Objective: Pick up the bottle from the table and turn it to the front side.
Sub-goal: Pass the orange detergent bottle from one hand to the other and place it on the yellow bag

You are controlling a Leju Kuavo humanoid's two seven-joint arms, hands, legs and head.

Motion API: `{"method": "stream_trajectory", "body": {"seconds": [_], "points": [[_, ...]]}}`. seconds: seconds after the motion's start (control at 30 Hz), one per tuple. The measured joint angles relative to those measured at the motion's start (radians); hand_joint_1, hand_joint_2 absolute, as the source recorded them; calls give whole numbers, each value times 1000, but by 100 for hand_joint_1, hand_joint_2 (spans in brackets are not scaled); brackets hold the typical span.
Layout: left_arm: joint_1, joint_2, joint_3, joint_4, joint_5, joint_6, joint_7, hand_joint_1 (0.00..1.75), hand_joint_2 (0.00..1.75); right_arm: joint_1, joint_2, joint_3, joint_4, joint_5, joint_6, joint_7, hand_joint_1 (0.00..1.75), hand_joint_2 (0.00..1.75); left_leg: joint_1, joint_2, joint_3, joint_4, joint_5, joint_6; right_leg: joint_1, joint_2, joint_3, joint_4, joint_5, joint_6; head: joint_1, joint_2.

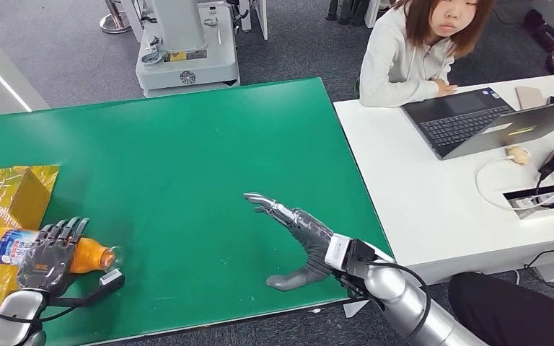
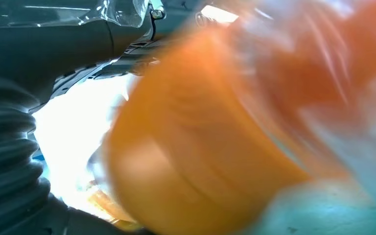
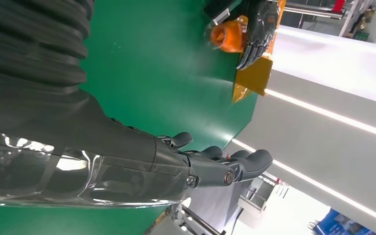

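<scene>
An orange bottle (image 1: 90,256) with a blue and white label lies on its side at the near left of the green table (image 1: 187,158), its cap end pointing right. My left hand (image 1: 47,256) wraps over its middle and grips it. The bottle (image 2: 215,142) is a close orange blur in the left wrist view. My right hand (image 1: 296,238) hovers open over the near middle of the table, fingers stretched out and thumb apart. From the right wrist, the right hand (image 3: 210,164) is open, with the bottle (image 3: 225,36) and the left hand (image 3: 257,29) far off.
A yellow box (image 1: 14,191) sits at the left edge, just behind the bottle. A white desk (image 1: 433,187) adjoins on the right with a laptop (image 1: 490,119) and cables. A person (image 1: 418,50) sits behind it. A machine base (image 1: 184,58) stands beyond the table.
</scene>
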Motion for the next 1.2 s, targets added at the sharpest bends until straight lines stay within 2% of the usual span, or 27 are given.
{"method": "stream_trajectory", "body": {"seconds": [0.13, 0.27, 0.43, 0.6, 0.7, 0.77, 0.83, 0.93, 1.07, 1.2], "points": [[-2, -1, -1, 6, 21, 10, -14, 0, 175, -8, 0, 3, 10, -1, 2, -3, 0, 175, 0, 0, 0, 0, 0, 0, 0, 0, 0, 0, 0, 0, 0, 0], [-2, 0, -1, 12, 85, 9, -85, 0, 175, -15, 0, 3, 20, -12, -6, -10, 0, 175, 0, 0, 0, 0, 0, 0, 0, 0, 0, 0, 0, 0, 0, 0], [2, -1, 6, 12, 153, 27, -134, 0, 175, -16, 0, -4, 30, -32, -11, -10, 0, 175, 0, 0, 0, 0, 0, 0, 0, -1, 0, 0, 0, 0, 0, 0], [37, -24, 57, 7, 323, 98, -234, 0, 175, -12, 0, -5, 43, -33, -16, -13, 0, 175, 0, 0, 0, 0, 0, 0, 0, 0, 0, 0, 0, 0, 0, 0], [89, -69, 133, -34, 512, 105, -375, 0, 175, -3, 0, -5, 51, -37, -33, -19, 0, 175, -1, 0, 0, 0, 0, 0, 0, 0, 0, -1, 0, 0, 0, 0], [130, -118, 190, -83, 671, 106, -503, 0, 175, 0, 0, -4, 56, -50, -53, -22, 0, 175, -1, 0, 0, 0, 0, 0, 0, 0, 0, -1, 0, 0, 0, 0], [173, -168, 224, -155, 860, 106, -589, 0, 175, 1, -1, -3, 60, -76, -72, -23, 0, 175, -1, 0, 0, 0, -1, 1, -1, 0, 0, -2, 0, 0, 0, 0], [229, -226, 226, -261, 1030, 106, -616, 0, 175, 4, -6, -1, 64, -106, -85, -24, 0, 175, -2, 1, 0, 1, -1, 2, -1, 0, 1, -3, 0, 1, 0, 0], [307, -288, 223, -434, 1050, 106, -620, 0, 175, 5, -10, 1, 73, -174, -87, -38, 0, 175, -2, 0, 0, 1, -1, 2, -1, 0, 0, -3, 0, 1, 0, 0], [376, -373, 223, -658, 1032, 106, -622, 0, 175, 9, -14, 4, 86, -234, -87, -54, 0, 175, -2, 0, -1, 1, -2, 3, -1, -1, 1, -3, 0, 1, 0, 0]]}}
